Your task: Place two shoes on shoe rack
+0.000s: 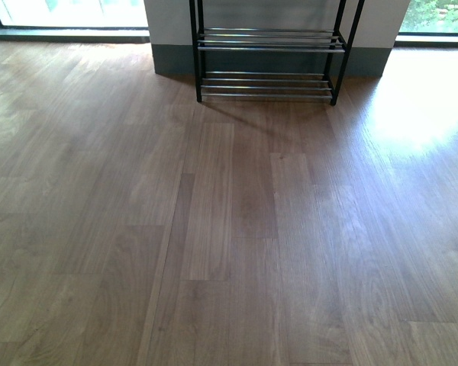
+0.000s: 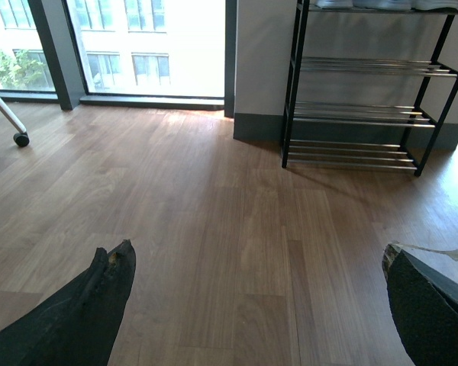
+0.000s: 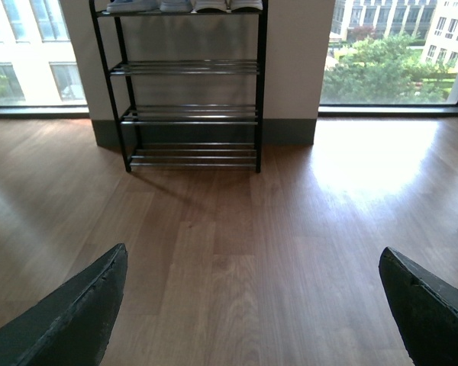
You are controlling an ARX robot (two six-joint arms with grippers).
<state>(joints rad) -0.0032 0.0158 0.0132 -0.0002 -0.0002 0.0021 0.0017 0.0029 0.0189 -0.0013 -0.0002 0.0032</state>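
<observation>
Shoes on rack top, both grippers spread empty, well back, task seemingly done.

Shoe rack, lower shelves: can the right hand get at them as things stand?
Probably yes, after an approach. The right hand is open and empty, the floor between it and the shoe rack is bare, but the rack stands well ahead.

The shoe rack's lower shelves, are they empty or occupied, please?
Empty: the shoe rack shows three bare chrome shelves; only white soles sit on top.
</observation>
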